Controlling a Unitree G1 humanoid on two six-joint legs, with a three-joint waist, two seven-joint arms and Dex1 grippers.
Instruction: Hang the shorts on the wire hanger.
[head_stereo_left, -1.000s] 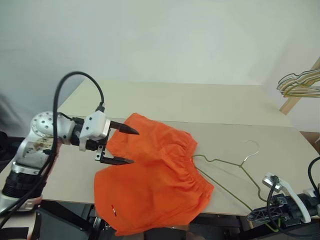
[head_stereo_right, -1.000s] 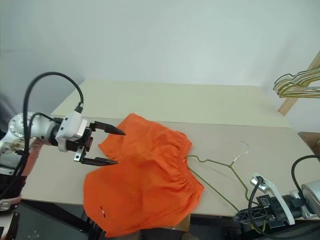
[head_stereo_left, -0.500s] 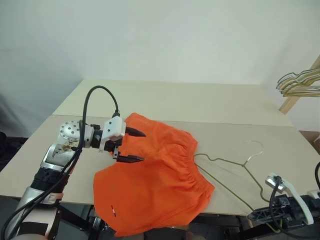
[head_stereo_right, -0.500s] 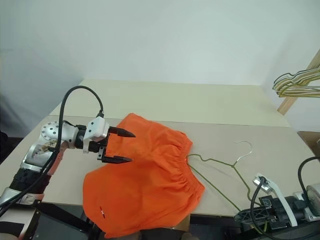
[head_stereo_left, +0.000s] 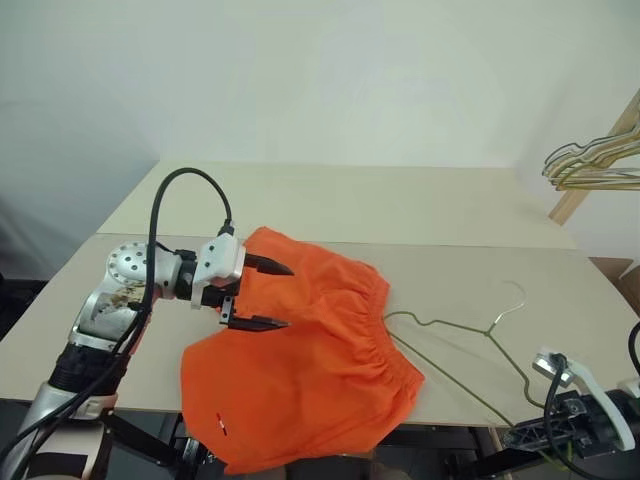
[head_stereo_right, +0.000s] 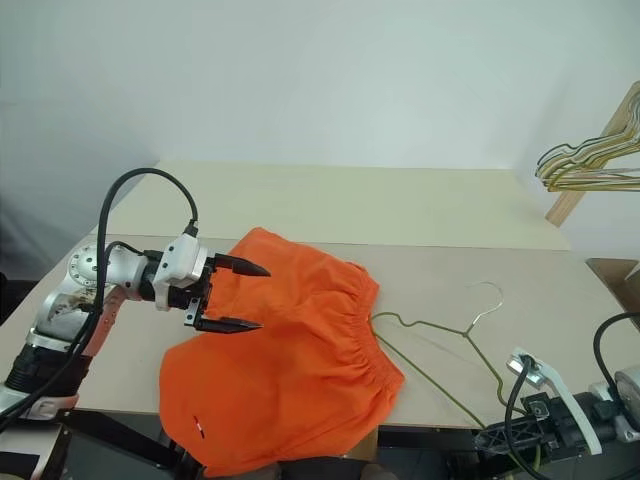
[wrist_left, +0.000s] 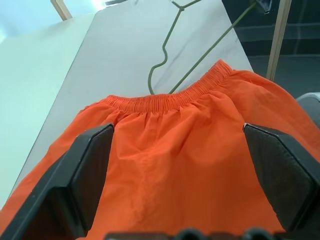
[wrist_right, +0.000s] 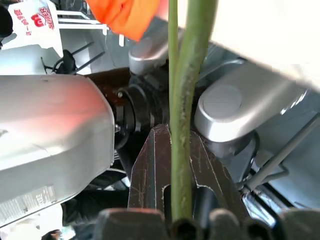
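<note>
My left gripper (head_stereo_left: 270, 295) stands spread wide with nothing between its two black fingers, poised over the leg end of the shorts (head_stereo_left: 310, 370); one finger sits above the far leg hem, the other over the fold where the two legs meet, and I can't tell whether either tip touches the cloth. From the left wrist view the orange fabric lies between both fingers and runs away to the gathered waistband. The shorts lie flat on the surface (head_stereo_left: 400, 215), their long axis running from the leg hems under my gripper to the elastic waistband on the side away from it, with the near part drooping over the surface's front edge, a small white tag showing there. Just beyond the waistband lies the wire hanger (head_stereo_left: 470, 345), flat on the surface, one shoulder of its triangle meeting or slipping under the gathered elastic; its hook curls up at the end farthest from the shorts, and one long side runs out diagonally to the front edge. There my right gripper (wrist_right: 175, 165) is pinched tight on that wire, which runs straight up between its fingers in the right wrist view. Well beyond the wire hanger, off the surface, a bunch of pale hangers (head_stereo_left: 592, 165) hangs on a wooden rack.
</note>
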